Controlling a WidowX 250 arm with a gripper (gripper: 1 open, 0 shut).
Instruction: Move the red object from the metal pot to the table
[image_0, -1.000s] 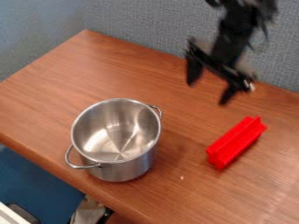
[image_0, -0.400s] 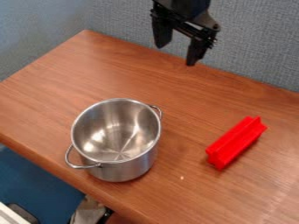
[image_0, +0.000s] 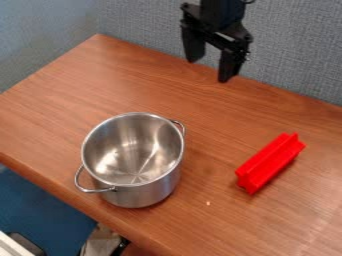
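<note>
On the table (image_0: 80, 85), right of the empty metal pot (image_0: 131, 158), lies the red object (image_0: 270, 162). It looks light, rigid, slick plastic; best pinched across its narrow sides. The gripper (image_0: 214, 58) hangs high, fingers apart, holding nothing.

No readable text, labels, brands, numbers or signs anywhere in view. Pot (image_0: 132, 158): bare steel, no markings. Red object (image_0: 270, 162): plain, no print. Table (image_0: 120, 85): wood grain only. Gripper (image_0: 214, 56): dark, no lettering legible.
</note>
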